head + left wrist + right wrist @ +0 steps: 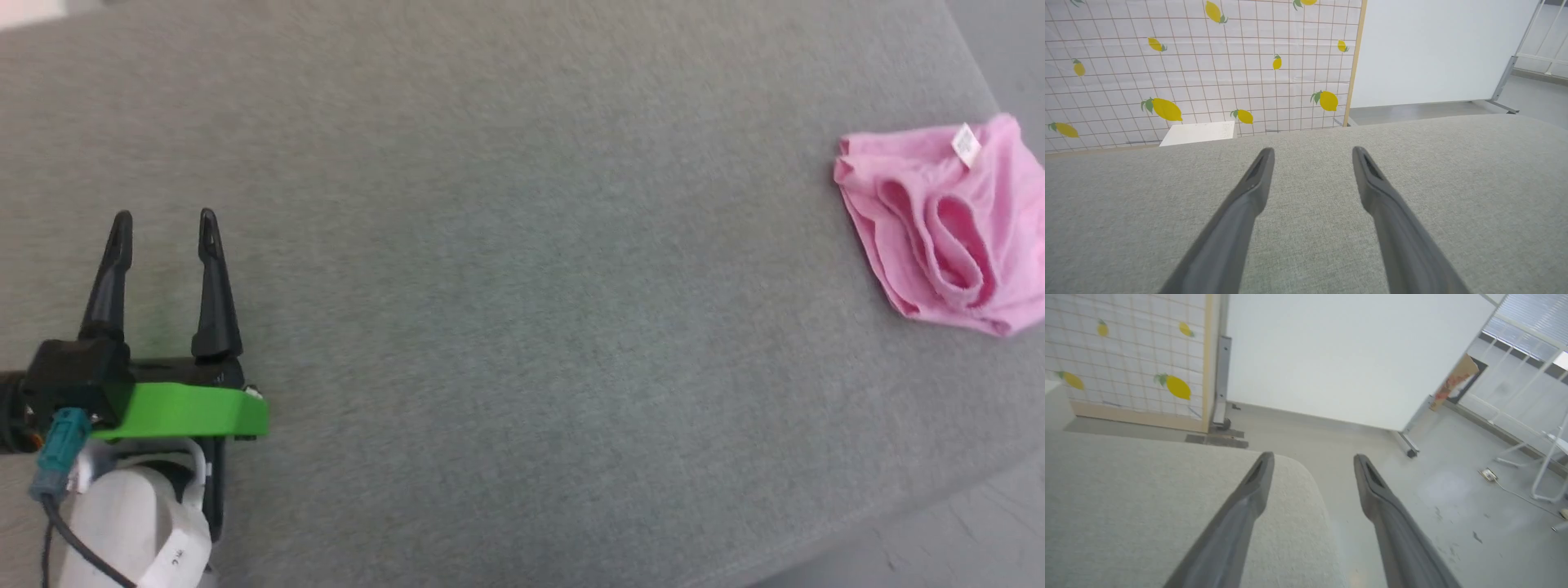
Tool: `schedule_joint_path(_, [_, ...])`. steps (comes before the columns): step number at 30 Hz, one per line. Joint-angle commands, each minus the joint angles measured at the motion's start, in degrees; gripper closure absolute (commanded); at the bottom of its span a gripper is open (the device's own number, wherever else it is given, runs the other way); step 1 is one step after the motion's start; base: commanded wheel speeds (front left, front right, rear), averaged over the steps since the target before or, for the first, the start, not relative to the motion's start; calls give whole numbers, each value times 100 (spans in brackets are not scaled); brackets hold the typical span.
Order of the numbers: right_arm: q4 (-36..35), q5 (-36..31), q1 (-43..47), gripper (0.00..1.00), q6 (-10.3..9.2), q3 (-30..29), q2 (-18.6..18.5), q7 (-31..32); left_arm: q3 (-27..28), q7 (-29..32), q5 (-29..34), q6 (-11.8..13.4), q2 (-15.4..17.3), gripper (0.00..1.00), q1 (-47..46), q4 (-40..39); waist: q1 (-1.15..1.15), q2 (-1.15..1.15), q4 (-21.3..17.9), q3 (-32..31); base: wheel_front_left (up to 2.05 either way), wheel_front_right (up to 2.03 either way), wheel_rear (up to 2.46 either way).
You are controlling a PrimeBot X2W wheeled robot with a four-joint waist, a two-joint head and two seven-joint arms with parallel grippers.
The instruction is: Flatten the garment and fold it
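- Garment [943,224] bearing is what your next move turns on, so read it from the jaws outward.
- Your left gripper [165,216] stands released. Its two dark fingers are spread with nothing between them, low over the grey padded surface [490,286] at the near left.
- From those tips the garment lies at about 3 o'clock in the head view, well apart, with bare padding all the way between.
- Your right gripper [1313,456] is likewise released and holds nothing. Its wrist view puts it at a rounded corner of the surface, one finger over the padding and the other over the floor [1453,506].
- The garment sits bunched at the surface's right edge, with the white label [966,147] at its 12 o'clock and its folds running roughly from 11 to 5 o'clock.
- Judging by that, your right arm is likely the nearer one, but you cannot tell how far its tips stand from the cloth.
- Nothing is flattened yet.
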Motion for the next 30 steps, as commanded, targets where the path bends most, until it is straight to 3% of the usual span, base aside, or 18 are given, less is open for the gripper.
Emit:
schedule_joint_path(1, [-290, 18, 261, 0, -11, -29, 160, -26, -2, -71, -41, 51, -54, 0, 46, 78, -1, 0, 731, -808, 0, 0, 0])
schedule_joint_path(8, [-1757, -251, 1187, 0, -11, -545, 1227, -60, -9, -252, -138, 89, -163, 0, -5, 388, -1, 0, 1269, -1305, 0, 0, 0])
schedule_joint_path(17, [-2228, -935, 2374, 0, -11, -1087, 2808, -483, 91, -377, -299, 226, -338, 0, 25, 791, -1, 0, 1833, -1804, 0, 0, 0])
schedule_joint_path(30, [-1983, -1083, 3527, 0, -11, -979, 2965, -1234, -15, -440, -366, 193, -588, 0, 81, 1295, -1, 0, 2108, -2087, 0, 0, 0])
